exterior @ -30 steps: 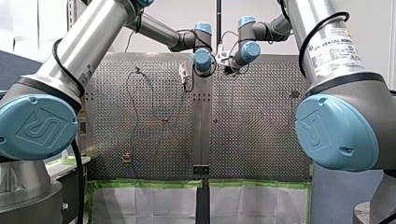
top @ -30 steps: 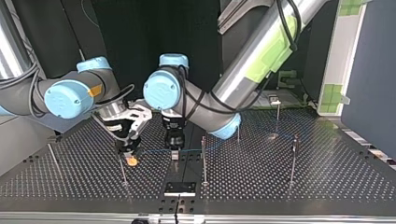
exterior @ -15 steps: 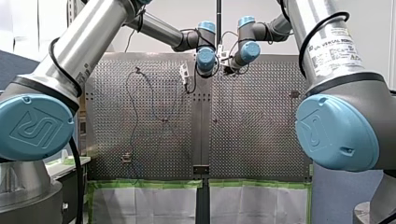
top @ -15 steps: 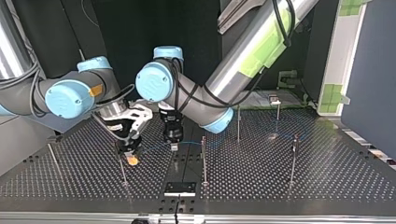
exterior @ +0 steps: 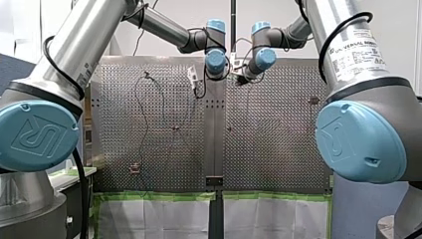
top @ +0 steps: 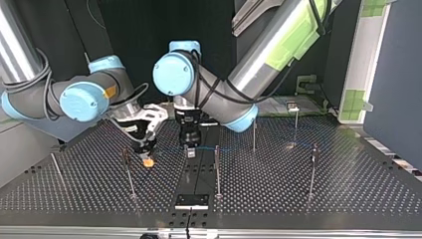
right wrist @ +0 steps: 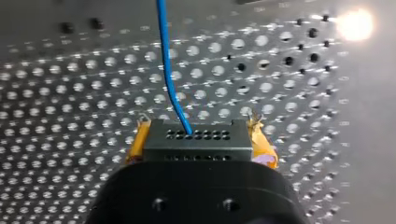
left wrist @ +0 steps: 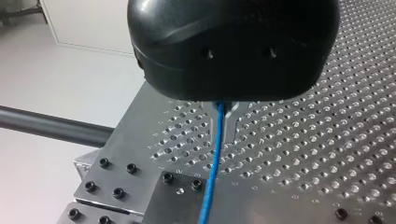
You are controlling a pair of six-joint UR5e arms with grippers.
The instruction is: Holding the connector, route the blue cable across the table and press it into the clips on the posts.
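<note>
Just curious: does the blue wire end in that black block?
Yes, the blue cable enters the connector clamped between my right gripper's yellow pads.

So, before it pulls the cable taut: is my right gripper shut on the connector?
Shut: my right gripper has yellow pads clamped on both sides of the connector, blue cable leaving it.

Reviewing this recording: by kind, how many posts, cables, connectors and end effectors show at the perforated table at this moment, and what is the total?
Thin upright metal posts: 6
Blue cable: 1
Black block connector: 1
End effectors, my left end effector and my right end effector: 2
Total: 10
</note>
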